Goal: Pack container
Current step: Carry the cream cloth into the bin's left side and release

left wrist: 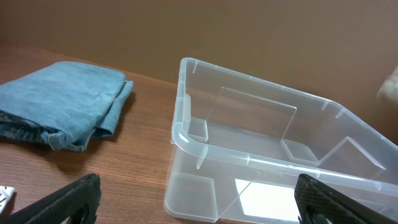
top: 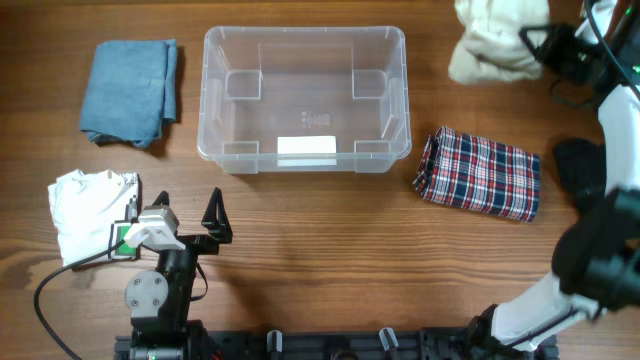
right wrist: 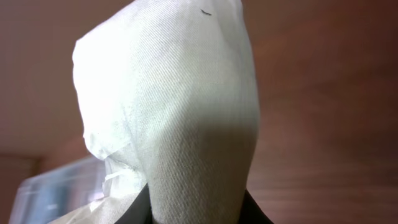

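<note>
The clear container (top: 205,90) stands empty at the middle back of the table, its white label (top: 306,150) on the near wall. At the back right my right gripper (top: 535,45) is shut on a cream-white cloth (top: 490,40), which hangs bunched to the right of the container. In the right wrist view this cloth (right wrist: 180,106) fills the frame, pinched between the dark fingers (right wrist: 140,208). My left gripper (top: 187,208) stands open at the front left, facing the container (left wrist: 249,158), nothing between its fingers (left wrist: 68,199).
A folded blue cloth (top: 130,90) lies left of the container. A white garment (top: 85,205) lies at the front left beside my left arm. A plaid cloth (top: 480,172) lies right of the container, with a black cloth (top: 578,165) beyond it.
</note>
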`<state>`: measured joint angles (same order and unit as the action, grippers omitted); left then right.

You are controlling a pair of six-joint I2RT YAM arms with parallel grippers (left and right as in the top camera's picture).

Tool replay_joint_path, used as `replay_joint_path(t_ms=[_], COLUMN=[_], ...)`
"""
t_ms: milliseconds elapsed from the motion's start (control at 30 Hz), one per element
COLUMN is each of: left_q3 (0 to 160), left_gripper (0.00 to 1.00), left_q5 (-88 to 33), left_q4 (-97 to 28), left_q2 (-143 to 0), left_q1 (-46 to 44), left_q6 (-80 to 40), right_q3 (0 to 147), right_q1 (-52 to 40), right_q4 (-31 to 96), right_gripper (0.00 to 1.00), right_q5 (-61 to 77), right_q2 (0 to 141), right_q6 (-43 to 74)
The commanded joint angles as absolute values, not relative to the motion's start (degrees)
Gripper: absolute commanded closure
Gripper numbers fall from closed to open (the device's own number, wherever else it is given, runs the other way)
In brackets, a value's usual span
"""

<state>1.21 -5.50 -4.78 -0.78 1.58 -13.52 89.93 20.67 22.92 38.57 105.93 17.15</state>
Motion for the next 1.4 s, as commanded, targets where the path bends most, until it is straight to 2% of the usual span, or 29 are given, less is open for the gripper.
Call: replay_joint_path(t_ms=[0,200,400,600,700,1000,1367], left_q3=[0.75,0.75,0.75,0.75,0.75,0.75,0.75], left_gripper=[0.00,0.00,0.00,0.00,0.00,0.00,0.00], left_q5=[-5.52,-5.54,-5.52,-5.54,-5.52,-5.54,-5.52], left_q4=[-4.73,-4.73,-4.73,-4.73,-4.73,-4.73,-4.73], left_q2=[-0.23,-0.23,-0.23,-0.23,-0.23,-0.23,-0.27], left_q1=[1.93,1.93,1.93,1.93,1.93,1.93,1.93], left_q6=[-12.38,-12.40,-12.38,-12.40,-12.40,-12.38,-12.38], right_q3=[91.05,91.02,88.75,88.23,88.23,88.23,88.23], right_q1=[15.42,4.21,-12.29,-28.12,-32.73,-34.92,-35.09], right_q4=[23.70,25.76,29.65,27.86,24.45,12.32,9.89], right_gripper=[0.96,0.96,0.96,0.96,0.96,0.96,0.96], right_q5=[43.81,40.45,23.77,6.39,4.23,4.97,4.93], right_q2=[96.60,92.88,93.43,96.55,100.47,112.44,119.83], right_q6=[25.67,35.86,48.01,52.18,52.62,50.89,51.16])
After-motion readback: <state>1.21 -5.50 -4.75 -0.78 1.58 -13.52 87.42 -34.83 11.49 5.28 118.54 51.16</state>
